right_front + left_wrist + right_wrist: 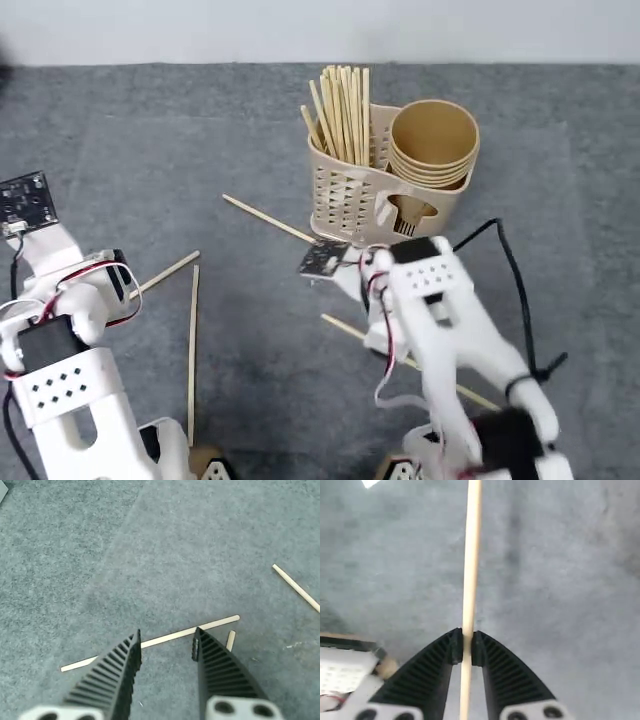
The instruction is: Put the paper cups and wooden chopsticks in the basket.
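Observation:
The beige plastic basket (345, 195) stands at the back of the mat. It holds a bundle of wooden chopsticks (342, 110) in one compartment and a stack of brown paper cups (433, 140) in the other. My right gripper (466, 647) is low over the mat, shut on a chopstick (471, 565) that lies partly under the right arm (430, 300) in the high view. My left gripper (167, 636) hangs open well above another chopstick (165, 639) lying crosswise below its fingers. That chopstick (167, 271) lies at the left of the mat.
A third loose chopstick (192, 350) lies beside the left arm (60, 340), its tip (230, 640) near my left fingers. A fourth chopstick (268, 218) lies in front of the basket. A grey felt mat (250, 380) covers the table.

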Robot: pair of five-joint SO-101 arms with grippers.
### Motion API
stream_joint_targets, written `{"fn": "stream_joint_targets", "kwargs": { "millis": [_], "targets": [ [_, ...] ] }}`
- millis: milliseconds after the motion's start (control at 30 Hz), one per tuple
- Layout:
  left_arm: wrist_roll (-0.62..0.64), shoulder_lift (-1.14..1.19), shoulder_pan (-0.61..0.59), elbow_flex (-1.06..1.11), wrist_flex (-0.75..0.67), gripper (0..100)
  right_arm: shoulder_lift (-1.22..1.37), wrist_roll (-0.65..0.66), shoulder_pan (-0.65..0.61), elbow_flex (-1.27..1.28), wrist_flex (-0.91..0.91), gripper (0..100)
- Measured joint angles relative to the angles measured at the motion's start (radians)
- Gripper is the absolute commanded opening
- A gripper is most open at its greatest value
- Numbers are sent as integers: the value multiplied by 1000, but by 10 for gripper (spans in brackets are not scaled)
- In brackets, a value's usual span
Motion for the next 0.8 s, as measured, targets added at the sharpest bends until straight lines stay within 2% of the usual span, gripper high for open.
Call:
{"fn": "stream_joint_targets", "kwargs": {
  "millis": [233,467,600,800],
  "targets": [
    [0,0,0,11,0,167,-328,-152,-149,-14,101,8],
    [0,0,0,14,0,167,-397,-315,-160,-311,95,8],
    [0,0,0,14,0,167,-397,-391,-164,-485,-49,8],
    [0,0,0,14,0,167,-399,-480,-164,-535,-382,8]
  ]
}}
